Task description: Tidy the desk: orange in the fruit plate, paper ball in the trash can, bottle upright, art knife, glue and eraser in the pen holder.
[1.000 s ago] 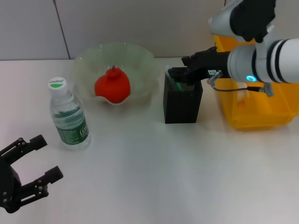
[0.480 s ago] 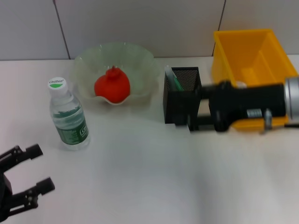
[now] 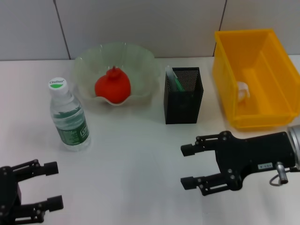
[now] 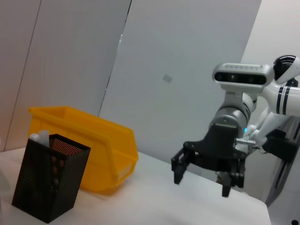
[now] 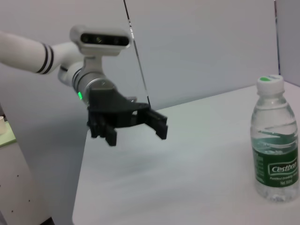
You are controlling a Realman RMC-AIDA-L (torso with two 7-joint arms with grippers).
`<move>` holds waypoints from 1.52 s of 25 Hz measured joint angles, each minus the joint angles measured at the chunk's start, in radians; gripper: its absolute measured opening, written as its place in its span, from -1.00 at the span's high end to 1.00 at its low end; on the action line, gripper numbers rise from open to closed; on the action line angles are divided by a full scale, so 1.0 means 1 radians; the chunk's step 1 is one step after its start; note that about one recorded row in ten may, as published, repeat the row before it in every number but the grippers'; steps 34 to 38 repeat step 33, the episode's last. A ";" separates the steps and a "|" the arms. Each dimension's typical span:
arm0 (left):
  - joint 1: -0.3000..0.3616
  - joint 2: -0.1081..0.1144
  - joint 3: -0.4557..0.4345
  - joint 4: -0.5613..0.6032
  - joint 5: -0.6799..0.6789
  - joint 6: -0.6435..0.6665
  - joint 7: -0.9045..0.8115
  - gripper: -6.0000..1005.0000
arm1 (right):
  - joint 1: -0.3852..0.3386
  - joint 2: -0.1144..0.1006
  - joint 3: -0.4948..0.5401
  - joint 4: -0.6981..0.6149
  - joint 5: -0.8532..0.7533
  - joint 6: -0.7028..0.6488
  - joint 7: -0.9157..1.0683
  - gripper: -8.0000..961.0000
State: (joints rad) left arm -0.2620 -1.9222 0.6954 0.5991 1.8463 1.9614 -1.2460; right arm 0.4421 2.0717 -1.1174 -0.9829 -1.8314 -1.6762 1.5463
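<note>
The orange [image 3: 112, 87], a red-orange round fruit, lies in the glass fruit plate [image 3: 140, 60] at the back. To its left the bottle [image 3: 69, 117] stands upright, and it shows again [image 5: 276, 159] in the right wrist view. A white paper ball [image 3: 242, 91] rests inside the yellow trash can [image 3: 262, 119] at the right. In the black mesh pen holder [image 3: 183, 101] a green and a white item poke up; I cannot tell art knife, glue and eraser apart. My right gripper [image 3: 186, 166] hovers open in front of the holder, holding nothing. At the front left, my left gripper [image 3: 54, 185] is open too.
The white table [image 3: 136, 154] spreads between the two grippers. The left wrist view shows the pen holder [image 4: 49, 180], the yellow trash can [image 4: 93, 150] and the far right gripper [image 4: 201, 184]. The right wrist view shows the left gripper [image 5: 136, 135] near a table edge.
My right arm has drawn back from over the pen holder to the front of the table, gripper open. The left gripper has slid toward the front edge.
</note>
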 joint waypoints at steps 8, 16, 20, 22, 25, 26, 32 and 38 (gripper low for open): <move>-0.076 0.014 0.007 0.038 0.016 -0.003 -0.077 -0.69 | -0.057 -0.033 0.048 0.018 -0.013 -0.018 -0.055 -0.58; -0.234 0.012 0.008 0.040 0.127 -0.003 -0.126 -0.69 | -0.091 -0.049 0.188 0.037 -0.056 -0.096 -0.085 -0.58; -0.275 0.008 0.009 0.039 0.141 -0.004 -0.134 -0.69 | -0.106 -0.052 0.214 0.045 -0.062 -0.105 -0.091 -0.58; -0.283 0.007 0.009 0.038 0.149 -0.005 -0.137 -0.69 | -0.109 -0.054 0.217 0.046 -0.062 -0.114 -0.091 -0.58; -0.296 0.007 0.009 0.031 0.168 -0.005 -0.142 -0.69 | -0.112 -0.054 0.217 0.047 -0.062 -0.128 -0.095 -0.58; -0.296 0.007 0.009 0.031 0.168 -0.005 -0.142 -0.69 | -0.112 -0.054 0.217 0.047 -0.063 -0.130 -0.098 -0.58; -0.291 0.006 0.009 0.030 0.173 0.000 -0.149 -0.69 | -0.115 -0.052 0.218 0.046 -0.063 -0.138 -0.107 -0.58; -0.286 0.006 0.009 0.030 0.173 0.000 -0.149 -0.69 | -0.115 -0.051 0.218 0.044 -0.063 -0.139 -0.107 -0.58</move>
